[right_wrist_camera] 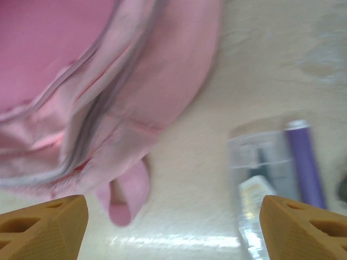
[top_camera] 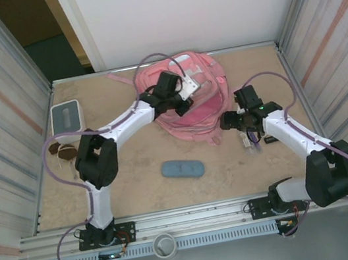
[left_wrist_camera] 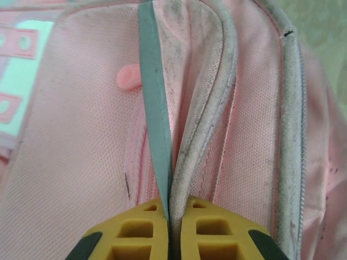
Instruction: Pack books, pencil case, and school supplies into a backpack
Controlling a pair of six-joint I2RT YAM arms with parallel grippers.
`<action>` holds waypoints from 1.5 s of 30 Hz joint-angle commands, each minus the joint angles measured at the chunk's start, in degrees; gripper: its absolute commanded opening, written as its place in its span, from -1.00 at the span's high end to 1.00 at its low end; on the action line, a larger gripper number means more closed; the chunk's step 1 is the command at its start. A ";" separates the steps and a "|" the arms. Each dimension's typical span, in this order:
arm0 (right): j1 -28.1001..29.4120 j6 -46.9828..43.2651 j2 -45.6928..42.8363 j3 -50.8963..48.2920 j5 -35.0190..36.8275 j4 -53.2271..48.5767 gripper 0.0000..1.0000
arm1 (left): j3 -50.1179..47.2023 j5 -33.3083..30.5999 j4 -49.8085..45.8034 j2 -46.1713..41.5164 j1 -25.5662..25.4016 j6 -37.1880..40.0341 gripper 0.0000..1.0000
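Note:
The pink backpack [top_camera: 202, 98] lies at the back middle of the table. My left gripper [top_camera: 182, 106] is on top of it. In the left wrist view this gripper [left_wrist_camera: 171, 210] is shut on the backpack's [left_wrist_camera: 76, 141] edge, pinching a teal strip [left_wrist_camera: 154, 108] and grey piping. My right gripper [top_camera: 234, 121] hovers open just right of the backpack's [right_wrist_camera: 108, 76] lower corner, with bare table between its fingers [right_wrist_camera: 46, 222]. The school supplies [top_camera: 254, 139], a clear and purple pen-like bundle [right_wrist_camera: 276, 173], lie beside it. The blue-grey pencil case [top_camera: 182, 168] rests on the table in front. The books are out of view.
A white box with a grey top [top_camera: 65, 116] stands at the back left, with small brown lumps [top_camera: 65, 151] in front of it. A short black piece [top_camera: 271, 140] lies by the right arm. Striped walls close in the table's left and right sides.

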 commanded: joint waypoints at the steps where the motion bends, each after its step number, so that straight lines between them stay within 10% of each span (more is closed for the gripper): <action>1: 8.21 -4.82 -0.63 0.86 1.50 0.65 -0.69 | -0.49 6.90 3.35 -5.43 3.88 -7.56 1.00; 11: 32.26 -21.39 10.22 3.77 0.30 7.01 -0.95 | 2.41 14.83 2.73 -4.57 8.81 -11.53 1.00; 19: 40.48 -26.58 19.82 6.76 0.43 8.20 -0.99 | 2.89 14.90 2.08 -3.96 8.82 -11.88 1.00; 35: 39.83 -26.37 19.58 6.05 1.67 8.96 0.09 | 5.29 16.24 0.51 -4.56 9.65 -13.02 1.00; 45: 20.71 -5.07 2.18 2.30 -21.85 21.86 0.19 | 11.14 24.70 2.11 -5.23 12.14 -20.24 1.00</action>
